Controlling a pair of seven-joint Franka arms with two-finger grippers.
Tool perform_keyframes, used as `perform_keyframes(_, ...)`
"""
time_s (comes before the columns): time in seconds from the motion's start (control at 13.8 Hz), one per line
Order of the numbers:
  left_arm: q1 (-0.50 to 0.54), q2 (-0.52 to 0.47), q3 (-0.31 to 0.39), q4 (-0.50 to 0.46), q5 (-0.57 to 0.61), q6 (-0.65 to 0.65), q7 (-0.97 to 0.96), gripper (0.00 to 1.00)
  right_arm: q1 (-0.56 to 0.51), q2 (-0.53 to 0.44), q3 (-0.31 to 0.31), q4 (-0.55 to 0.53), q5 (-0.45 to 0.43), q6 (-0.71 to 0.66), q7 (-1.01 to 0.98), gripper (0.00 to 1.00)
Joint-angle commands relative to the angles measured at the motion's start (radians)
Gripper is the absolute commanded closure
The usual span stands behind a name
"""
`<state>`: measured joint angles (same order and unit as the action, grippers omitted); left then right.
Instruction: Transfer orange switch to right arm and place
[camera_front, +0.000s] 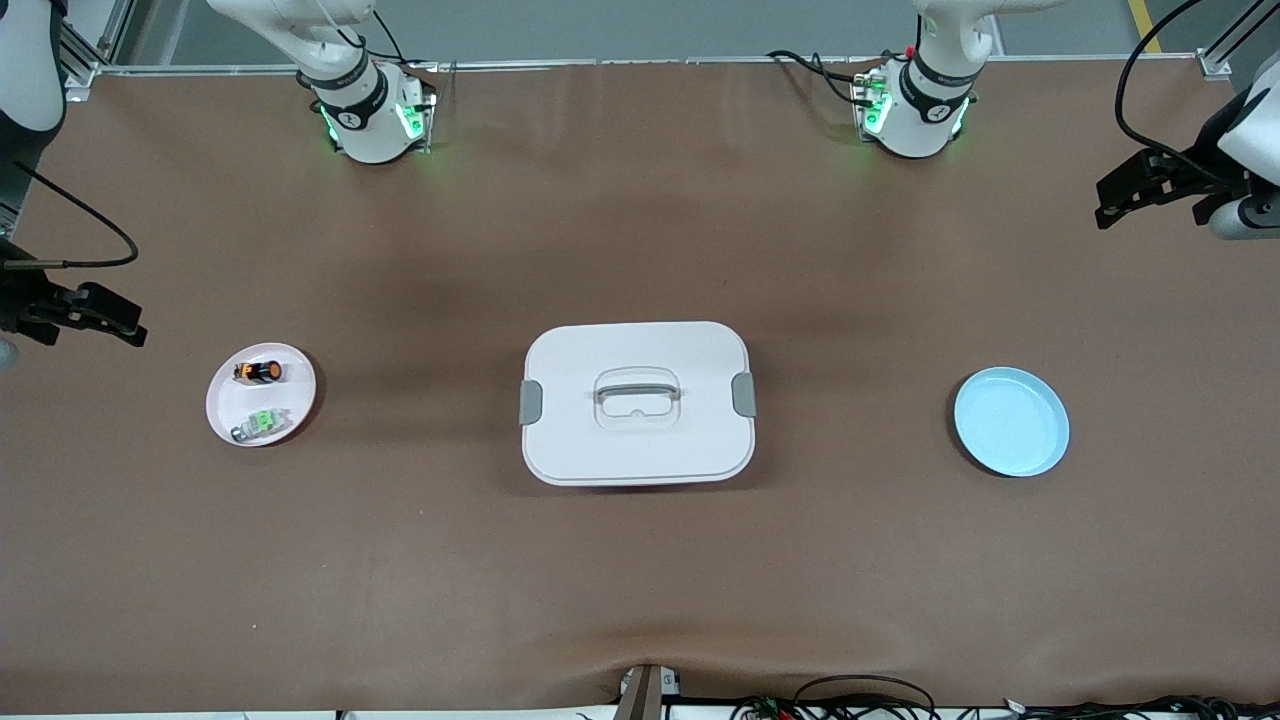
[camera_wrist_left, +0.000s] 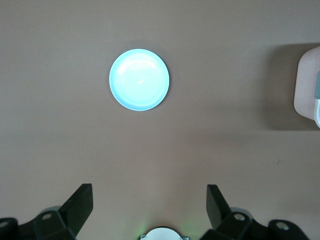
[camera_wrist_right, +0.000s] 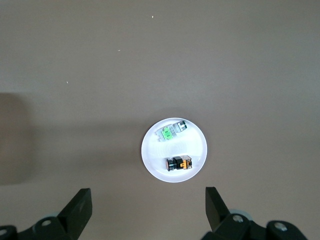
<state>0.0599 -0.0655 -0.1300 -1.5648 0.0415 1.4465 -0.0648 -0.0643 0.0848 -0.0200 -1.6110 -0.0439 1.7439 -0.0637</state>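
Overall, brown table (camera_front: 640, 560) under arms

Even overhead light, soft shadows, glare on blue plate (camera_wrist_left: 139, 80)

No words, brand names or numbers can be read anywhere. The only sign is a small white round emblem on the black band of each arm base (camera_front: 352, 118), (camera_front: 934, 113), up at twelve o'clock on the table; its figure cannot be made out. The orange switch (camera_front: 258, 372) has orange marks, unreadable.
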Motion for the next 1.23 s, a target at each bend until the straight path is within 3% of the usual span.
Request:
perform_keyframes(0.0, 0.008, 0.0, 0.0, 0.009, -0.006, -0.023, 0.025, 0.0, 0.037, 0.009, -0.032, 0.02, 0.015, -0.006, 0.015, 0.0)
perform_keyframes(0.15, 0.006, -0.002, 0.0, 0.011, -0.006, -0.034, 0.023, 0.0, 0.07, 0.009, -0.07, 0.02, 0.015, -0.006, 0.015, 0.0)
perform_keyframes(0.58, 0.006, 0.0, 0.0, 0.006, -0.005, -0.029, 0.025, 0.0, 0.104, 0.009, -0.101, 0.02, 0.015, -0.006, 0.015, 0.0)
perform_keyframes(1.16, 0.006, 0.003, 0.0, 0.006, -0.005, -0.024, 0.025, 0.0, 0.096, -0.013, -0.097, 0.057, 0.03, -0.087, 0.015, 0.0)
